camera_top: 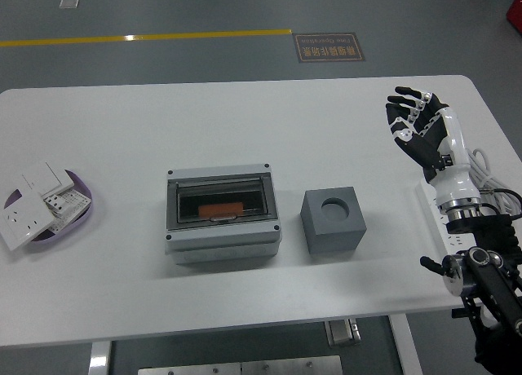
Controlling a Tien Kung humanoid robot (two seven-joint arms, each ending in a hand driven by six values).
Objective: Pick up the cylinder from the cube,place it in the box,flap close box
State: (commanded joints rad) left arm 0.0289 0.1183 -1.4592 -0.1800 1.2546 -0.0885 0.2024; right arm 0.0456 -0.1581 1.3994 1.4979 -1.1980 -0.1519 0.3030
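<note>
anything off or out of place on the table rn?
Mostly tidy. The grey cube has an empty round hole on top; an orange piece already lies in the box behind its shut clear flap. At the left, white switch plates sit heaped askew on a purple dish, overhanging its rim. The right hand hovers open.

White table (122, 122) with rounded far corners fills most of the view; its near edge runs along the bottom. Beyond the far edge, grey floor (163, 8), smooth, with soft light glare. Yellow line (147, 37) painted across floor, parallel to the table's far edge. Dark floor sign (329, 46) just past the line's end. Under the near edge, a metal plate (241, 365) and bracket (342, 330).
</note>
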